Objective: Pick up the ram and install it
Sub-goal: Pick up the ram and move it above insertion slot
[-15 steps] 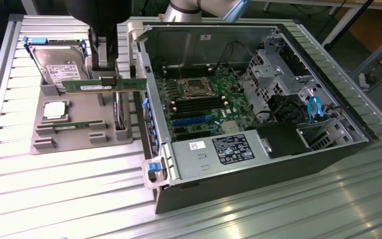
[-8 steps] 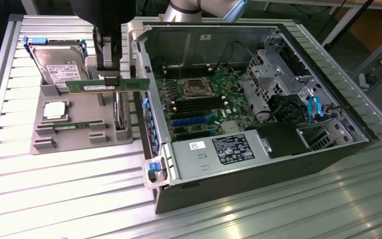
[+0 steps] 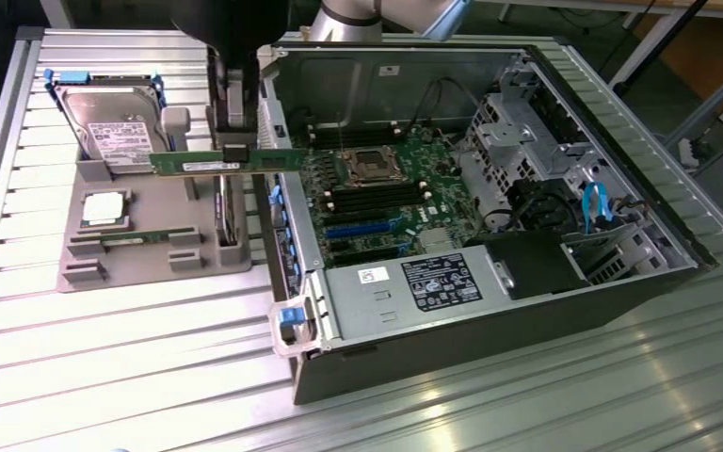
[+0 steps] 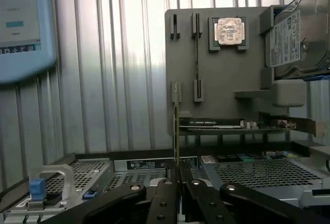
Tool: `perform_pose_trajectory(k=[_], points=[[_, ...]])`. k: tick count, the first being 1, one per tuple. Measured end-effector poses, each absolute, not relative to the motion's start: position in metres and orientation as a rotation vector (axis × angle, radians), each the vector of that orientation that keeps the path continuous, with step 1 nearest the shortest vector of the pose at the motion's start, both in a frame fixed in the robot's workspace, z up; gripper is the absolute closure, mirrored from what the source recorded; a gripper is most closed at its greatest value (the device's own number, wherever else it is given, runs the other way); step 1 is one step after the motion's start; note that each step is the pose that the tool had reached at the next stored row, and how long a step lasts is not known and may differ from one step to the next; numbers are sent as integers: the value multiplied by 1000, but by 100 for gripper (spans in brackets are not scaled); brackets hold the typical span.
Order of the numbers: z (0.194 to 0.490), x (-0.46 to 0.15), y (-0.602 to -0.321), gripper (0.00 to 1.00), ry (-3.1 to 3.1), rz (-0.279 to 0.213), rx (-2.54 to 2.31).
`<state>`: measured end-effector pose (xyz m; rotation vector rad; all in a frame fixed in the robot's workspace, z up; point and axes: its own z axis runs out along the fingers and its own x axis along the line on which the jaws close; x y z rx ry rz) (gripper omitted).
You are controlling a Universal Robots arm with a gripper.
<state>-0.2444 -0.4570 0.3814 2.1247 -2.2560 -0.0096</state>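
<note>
The ram [image 3: 226, 161] is a long green stick held level in the air, above the gap between the grey parts tray [image 3: 148, 273] and the open computer case [image 3: 488, 311]. My gripper [image 3: 237, 146] is shut on it from above, near its middle. In the wrist view the ram [image 4: 176, 126] shows edge-on as a thin upright strip rising from between the black fingers [image 4: 165, 193], with my gripper [image 4: 178, 175] closed around it. The motherboard [image 3: 393, 188] with its dark memory slots [image 3: 351, 200] lies inside the case, toward the exterior view's right of the ram.
On the tray sit a hard drive [image 3: 110, 132], a silver CPU [image 3: 106, 209], a second green stick [image 3: 136, 237] and an expansion card [image 3: 221, 221] standing on edge. The case wall [image 3: 274, 217] stands just beside the held stick. Ribbed metal table [image 3: 123, 377] surrounds everything.
</note>
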Motion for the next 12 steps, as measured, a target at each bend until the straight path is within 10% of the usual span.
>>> perform_pose_trajectory(k=[12], points=[[381,-224,-457,89,-2250,-4,2126]])
